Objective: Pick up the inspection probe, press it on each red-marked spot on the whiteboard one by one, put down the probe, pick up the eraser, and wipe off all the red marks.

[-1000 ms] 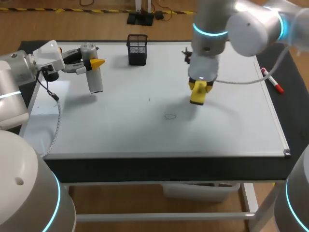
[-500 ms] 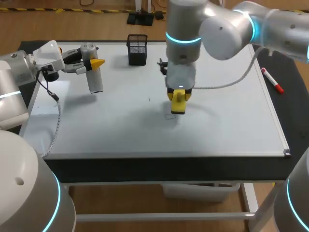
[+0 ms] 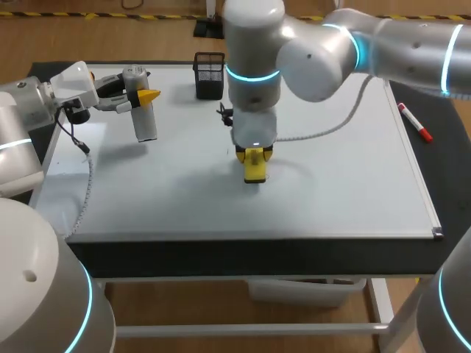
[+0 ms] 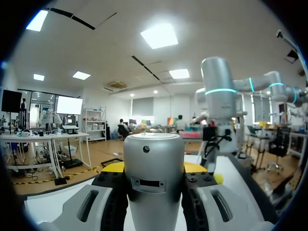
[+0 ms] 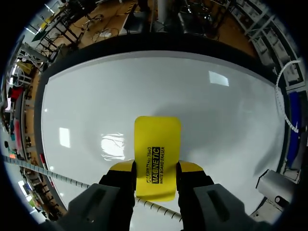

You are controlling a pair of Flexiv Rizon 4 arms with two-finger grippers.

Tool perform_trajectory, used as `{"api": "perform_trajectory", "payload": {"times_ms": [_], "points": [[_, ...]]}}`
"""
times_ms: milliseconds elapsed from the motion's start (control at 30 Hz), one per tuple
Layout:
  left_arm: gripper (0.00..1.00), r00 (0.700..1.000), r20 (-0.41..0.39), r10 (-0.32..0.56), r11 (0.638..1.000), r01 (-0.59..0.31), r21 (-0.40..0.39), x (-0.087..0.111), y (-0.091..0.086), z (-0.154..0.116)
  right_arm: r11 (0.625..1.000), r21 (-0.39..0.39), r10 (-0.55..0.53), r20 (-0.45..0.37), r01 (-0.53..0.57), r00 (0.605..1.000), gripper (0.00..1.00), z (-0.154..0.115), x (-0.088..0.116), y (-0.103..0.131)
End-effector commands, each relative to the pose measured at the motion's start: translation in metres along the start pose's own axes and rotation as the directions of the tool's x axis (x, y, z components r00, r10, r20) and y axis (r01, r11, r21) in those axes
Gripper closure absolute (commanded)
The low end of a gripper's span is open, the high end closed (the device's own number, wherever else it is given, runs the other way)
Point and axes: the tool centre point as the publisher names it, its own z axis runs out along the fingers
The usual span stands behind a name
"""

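My left gripper (image 3: 138, 99) hangs over the whiteboard's (image 3: 346, 191) far left part, shut on the silver inspection probe (image 3: 144, 118), which points down at a slant. In the left wrist view the probe (image 4: 154, 178) fills the gap between the fingers of that gripper (image 4: 155, 168). My right arm reaches past the middle. Its gripper (image 3: 255, 156) is shut on the yellow eraser (image 3: 255, 169), which is down at the board near its centre. In the right wrist view the eraser (image 5: 157, 154) sticks out ahead of the gripper (image 5: 155, 169) over white board (image 5: 231, 120). No red mark shows.
A black mesh holder (image 3: 210, 74) stands at the board's far edge, behind the right arm. A red marker (image 3: 416, 123) lies just off the board's right edge. A coiled cable (image 3: 87, 184) trails from the left wrist along the left edge.
The right arm has swept left and toward the front with the eraser, ending over the small outlined mark seen earlier, which is now mostly hidden. The left arm and probe have not moved.
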Motion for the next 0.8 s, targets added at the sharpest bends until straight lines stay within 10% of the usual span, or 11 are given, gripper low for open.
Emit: {"api": "perform_trajectory", "payload": {"times_ms": [33, 800], "points": [[1.00, 1.000, 0.001, 0.001, 1.000, -0.001, 0.001, 0.0005, -0.0005, 0.0002, 1.000, 0.013, -0.019, -0.013, 0.020, 1.000, 1.00, 0.0050, -0.0078, 0.0048], [1.00, 1.000, 0.001, 0.001, 1.000, -0.001, 0.001, 0.0005, -0.0005, 0.0002, 1.000, 0.017, -0.022, -0.007, 0.022, 1.000, 1.00, 0.0010, -0.0030, 0.0017]]}}
